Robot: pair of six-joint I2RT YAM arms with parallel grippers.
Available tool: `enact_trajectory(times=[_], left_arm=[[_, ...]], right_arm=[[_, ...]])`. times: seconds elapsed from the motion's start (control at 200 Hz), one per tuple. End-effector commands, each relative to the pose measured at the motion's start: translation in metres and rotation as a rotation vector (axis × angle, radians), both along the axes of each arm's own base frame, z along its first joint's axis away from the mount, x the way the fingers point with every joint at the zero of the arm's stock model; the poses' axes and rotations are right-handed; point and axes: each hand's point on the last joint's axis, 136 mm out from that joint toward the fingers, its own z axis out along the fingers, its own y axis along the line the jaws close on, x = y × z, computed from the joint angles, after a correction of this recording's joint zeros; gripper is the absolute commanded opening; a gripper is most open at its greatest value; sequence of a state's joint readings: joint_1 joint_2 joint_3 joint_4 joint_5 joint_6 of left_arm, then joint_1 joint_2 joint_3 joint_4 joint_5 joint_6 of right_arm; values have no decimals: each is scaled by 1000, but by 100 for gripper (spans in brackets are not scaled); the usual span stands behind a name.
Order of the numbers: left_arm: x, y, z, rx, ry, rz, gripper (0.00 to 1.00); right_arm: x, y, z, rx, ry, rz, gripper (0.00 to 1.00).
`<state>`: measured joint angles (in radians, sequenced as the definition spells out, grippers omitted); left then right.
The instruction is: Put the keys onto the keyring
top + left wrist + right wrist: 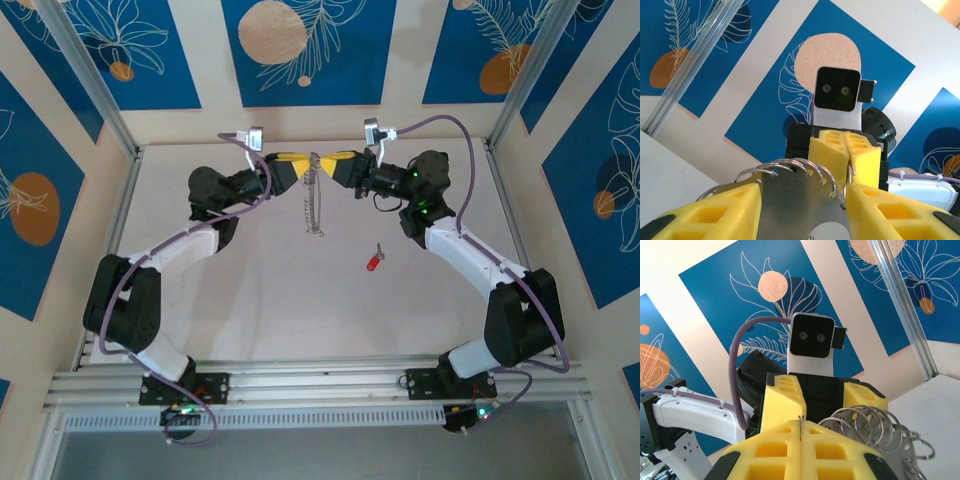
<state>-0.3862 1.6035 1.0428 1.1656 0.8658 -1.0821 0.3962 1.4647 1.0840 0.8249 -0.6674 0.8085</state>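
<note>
Both arms reach to the far middle of the worktop point(250, 300), tools tip to tip in the air.

Keyring point(315, 205): held up between the two tools, its chain hanging straight down, the lower end near or on the worktop; can't tell if it touches. The left wrist view shows a bunch of thin wire rings on a flat metal plate.

Left tool point(802, 196): fingers set apart to the plate's width, around the plate but not yet gripping it. Right tool point(801, 440): fingers together, nipping a fine wire end point(800, 422) of the ring bunch.

Key point(375, 262): red head, short blade, lying flat on the worktop toward the right arm, well apart from the chain. Neither tool is on it.

Handling, as a judgement:
- The key is tiny, light and stiff. The metal blade is likely to slip, so the red head is the better place to grip, leaving the hole clear.
- The chain is limp and will swing and sag. It can only be steered from the held end.
- The wire is thin and springy and could flick out of the foam fingers if pulled sideways.

No tray, box or dish in play; the key lies bare on the surface.
</note>
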Motion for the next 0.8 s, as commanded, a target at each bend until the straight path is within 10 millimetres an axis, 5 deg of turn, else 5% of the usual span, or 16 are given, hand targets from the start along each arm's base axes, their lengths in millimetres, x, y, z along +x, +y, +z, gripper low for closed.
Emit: enact_trajectory(times=[0.0, 0.185, 0.795], left_arm=[[-7, 5, 29, -70, -81, -14, 45], [-6, 1, 29, -74, -75, -32, 36], [-8, -9, 20, -62, -60, -76, 31]], right_arm=[[0, 0, 11, 37, -42, -20, 0], [4, 1, 9, 38, -36, -20, 0], [9, 2, 7, 41, -29, -24, 0]])
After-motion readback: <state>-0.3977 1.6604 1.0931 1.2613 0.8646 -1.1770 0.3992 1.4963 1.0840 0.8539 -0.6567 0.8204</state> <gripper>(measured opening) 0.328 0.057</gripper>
